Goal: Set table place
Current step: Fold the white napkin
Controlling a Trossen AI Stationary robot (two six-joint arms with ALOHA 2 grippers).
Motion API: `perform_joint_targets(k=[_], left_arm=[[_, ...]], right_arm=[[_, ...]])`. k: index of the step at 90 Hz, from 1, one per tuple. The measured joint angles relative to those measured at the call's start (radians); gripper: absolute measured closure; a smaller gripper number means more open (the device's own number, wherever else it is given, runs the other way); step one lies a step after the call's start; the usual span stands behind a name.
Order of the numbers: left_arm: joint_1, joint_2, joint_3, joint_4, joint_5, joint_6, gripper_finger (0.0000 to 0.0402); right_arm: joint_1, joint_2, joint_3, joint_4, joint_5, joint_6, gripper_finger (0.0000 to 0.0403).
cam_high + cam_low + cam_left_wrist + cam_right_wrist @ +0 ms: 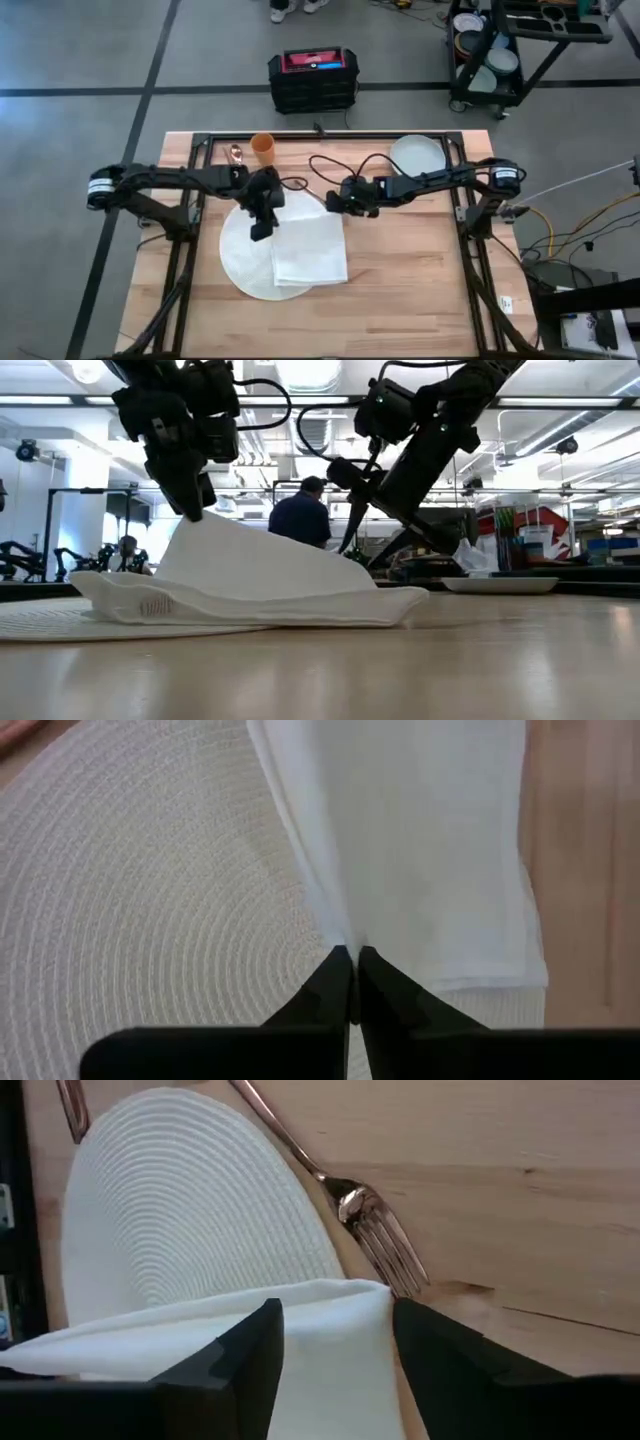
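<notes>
Round white woven mat (245, 262) lying left of centre in the high view, on the light-wood table (410, 290). White cloth napkin (308, 248) spread over the mat's right side, reaching past its edge onto bare wood.

Left gripper (260, 228) down at the napkin's left edge, over the mat; fingers (335, 982) pressed together on a pinched ridge of the cloth, seen close in the left wrist view (352, 982). In the low view, the napkin (260, 575) pulled up into a peak at upper left under that gripper (190, 508), sloping down to the right.

Right gripper (336, 201) at the napkin's upper right corner, centre of the high view; jaws held apart, with the corner of the cloth (330, 1330) between them in the right wrist view and no grip visible. Fork (375, 1230) lying on the wood just beyond that corner, beside the mat (190, 1210).

Orange cup (263, 148) and a spoon (236, 154) at the table's upper left; pale plate (417, 154) at upper right. Black crate (313, 80) on the floor beyond. Person in dark top (305, 515) in the room behind.
</notes>
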Motion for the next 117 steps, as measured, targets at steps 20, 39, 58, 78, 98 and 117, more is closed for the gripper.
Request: perform_joint_targets(k=[20, 39, 58, 78, 98, 117], left_arm=[[0.0, 0.0, 0.0, 0.0, 0.0, -0.001, 0.0401], [0.0, 0.0, 0.0, 0.001, 0.0, -0.001, 0.0401], [0.0, -0.003, 0.0, -0.002, 0.0, -0.006, 0.0401], [0.0, -0.002, 0.0, 0.0, -0.001, -0.006, 0.0401], [0.0, -0.002, 0.0, 0.0, -0.001, -0.006, 0.0401], [0.0, -0.003, 0.0, 0.0, -0.001, -0.006, 0.0402]], right_arm=[[0.0, 0.0, 0.0, 0.0, 0.0, -0.001, 0.0231], [0.0, 0.03, 0.0, 0.007, -0.014, 0.0, 0.0231], [0.0, 0.065, -0.001, 0.04, -0.037, 0.057, 0.0231], [-0.013, 0.058, 0.008, 0.042, -0.035, 0.051, 0.0231], [-0.013, 0.056, 0.019, 0.041, -0.035, 0.05, 0.0265], [-0.013, 0.056, 0.018, 0.044, -0.042, 0.042, 0.0335]])
